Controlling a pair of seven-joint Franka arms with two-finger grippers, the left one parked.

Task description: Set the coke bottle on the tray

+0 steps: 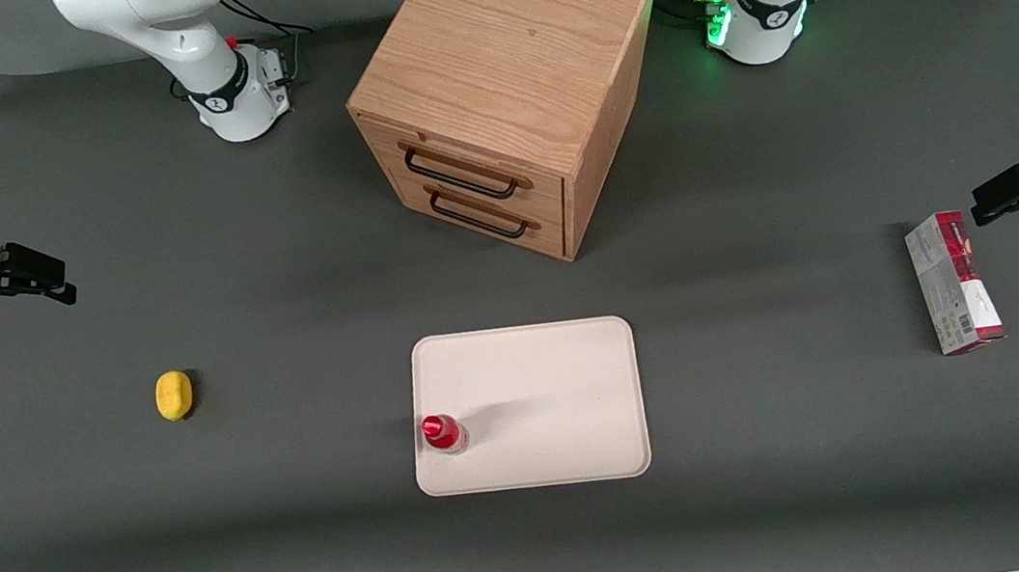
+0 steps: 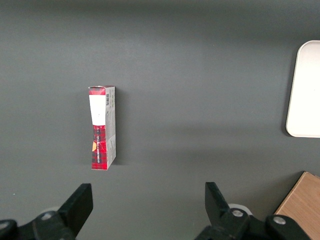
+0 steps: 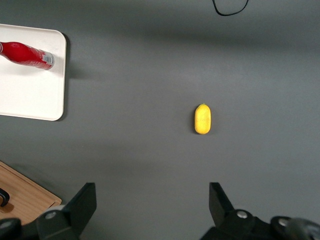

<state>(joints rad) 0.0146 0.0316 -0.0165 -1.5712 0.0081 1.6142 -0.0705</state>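
The coke bottle (image 1: 442, 432), small with a red cap and red label, stands upright on the cream-white tray (image 1: 542, 389), in the tray's corner nearest the front camera toward the working arm's end. It also shows in the right wrist view (image 3: 27, 55) on the tray (image 3: 30, 95). My right gripper (image 1: 47, 281) is open and empty, high above the table at the working arm's end, well away from the tray. Its fingers (image 3: 85, 200) stand wide apart over bare mat.
A yellow rounded lump (image 1: 174, 395) lies between the gripper and the tray, also in the right wrist view (image 3: 203, 119). A wooden two-drawer cabinet (image 1: 505, 92) stands farther from the camera than the tray. A red-and-grey carton (image 1: 953, 282) lies toward the parked arm's end.
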